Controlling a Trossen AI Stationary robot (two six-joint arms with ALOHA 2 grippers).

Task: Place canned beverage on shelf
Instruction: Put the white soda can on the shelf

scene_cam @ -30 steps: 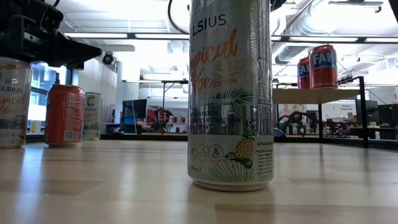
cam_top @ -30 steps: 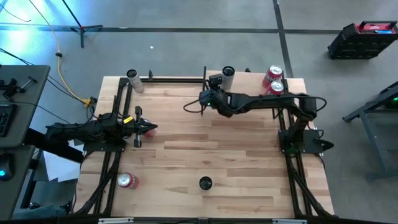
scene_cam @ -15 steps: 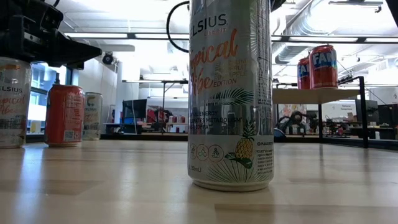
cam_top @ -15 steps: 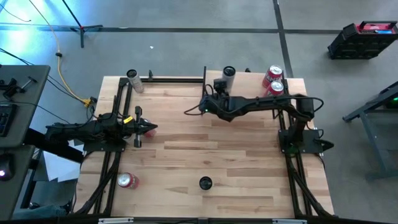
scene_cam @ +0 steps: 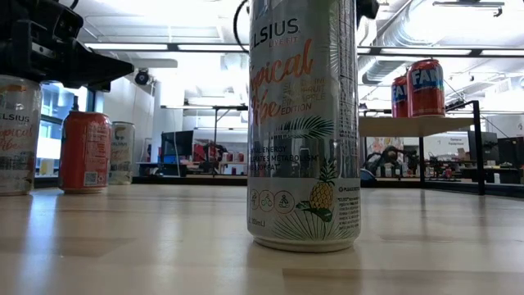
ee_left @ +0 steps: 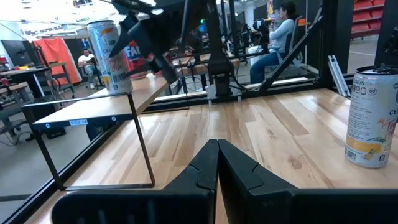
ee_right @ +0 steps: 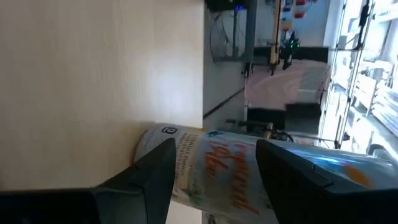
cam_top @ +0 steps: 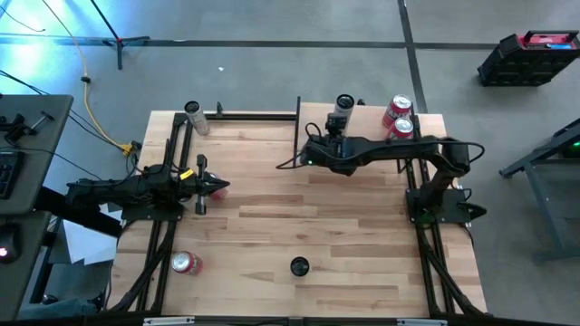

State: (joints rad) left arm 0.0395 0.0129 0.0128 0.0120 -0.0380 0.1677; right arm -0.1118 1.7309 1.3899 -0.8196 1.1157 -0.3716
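Right gripper [cam_top: 339,116] fingers [ee_right: 152,168] pinching a silver can [cam_top: 343,103] over the shelf [cam_top: 362,116].

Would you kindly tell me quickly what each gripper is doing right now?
Left gripper: shut, empty, waiting over the table's left side.
Right gripper: holding the silver can above the shelf.

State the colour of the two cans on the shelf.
Red cans; clearest in the low view.

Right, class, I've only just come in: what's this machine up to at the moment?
The right gripper holds a silver Celsius can between its fingers over the shelf, where two red Fanta cans already stand. The left gripper waits shut over the tabletop. Other cans stand around the table.
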